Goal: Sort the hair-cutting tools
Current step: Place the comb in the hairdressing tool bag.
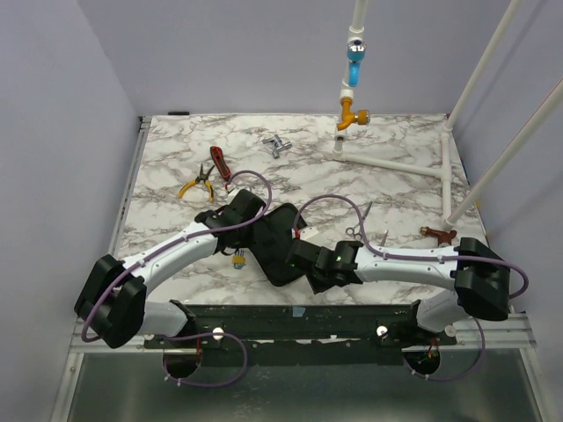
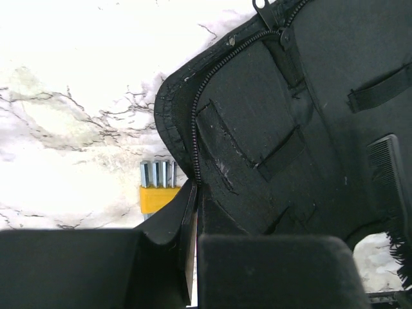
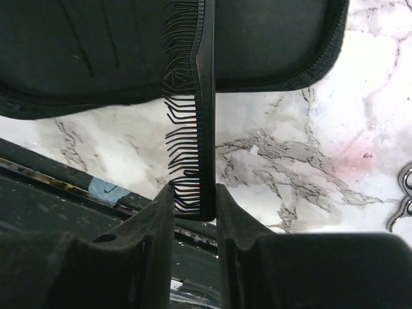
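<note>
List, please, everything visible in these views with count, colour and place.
table: 1, white marble
zip case: 1, black, open, centre
comb: 1, black, in the right gripper
scissors: 1, silver, right of the zip case
hex key set: 1, yellow holder, beside the zip case
pliers: 1, yellow handles, far left
red-handled tool: 1, beside the pliers
metal tool: 1, silver, far centre
reddish-brown tool: 1, right side
pipe frame: 1, white, orange and blue fittings, far right
left gripper: 1, black, shut on the zip case edge
right gripper: 1, black, shut on the comb
</note>
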`<control>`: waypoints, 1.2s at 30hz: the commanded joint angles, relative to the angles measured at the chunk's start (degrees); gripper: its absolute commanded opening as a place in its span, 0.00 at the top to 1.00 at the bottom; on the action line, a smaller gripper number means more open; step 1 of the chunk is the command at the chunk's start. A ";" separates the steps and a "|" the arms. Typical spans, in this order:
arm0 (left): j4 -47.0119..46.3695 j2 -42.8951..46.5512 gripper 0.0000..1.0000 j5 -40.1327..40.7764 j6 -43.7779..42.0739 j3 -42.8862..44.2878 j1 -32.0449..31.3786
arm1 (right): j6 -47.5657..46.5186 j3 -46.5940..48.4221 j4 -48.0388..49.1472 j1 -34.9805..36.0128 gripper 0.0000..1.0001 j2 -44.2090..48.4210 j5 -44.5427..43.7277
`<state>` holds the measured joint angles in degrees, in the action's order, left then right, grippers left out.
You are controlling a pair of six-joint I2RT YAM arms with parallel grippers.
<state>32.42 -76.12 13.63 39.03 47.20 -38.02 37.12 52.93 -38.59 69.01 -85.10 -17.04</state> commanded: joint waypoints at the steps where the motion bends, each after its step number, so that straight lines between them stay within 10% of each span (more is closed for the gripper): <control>1: -0.21 4.21 1.00 3.83 -0.79 -0.47 -0.64 | -0.82 1.15 -3.54 -0.44 0.83 -1.18 1.88; 36: -3.90 9.63 1.00 4.18 -1.88 -5.00 -3.72 | -8.85 6.08 -0.17 -8.95 0.84 -10.48 6.62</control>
<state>30.04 -66.74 16.71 37.71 42.92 -41.12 29.76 60.34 -41.25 61.04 -95.00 -12.40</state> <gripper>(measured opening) 0.014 0.285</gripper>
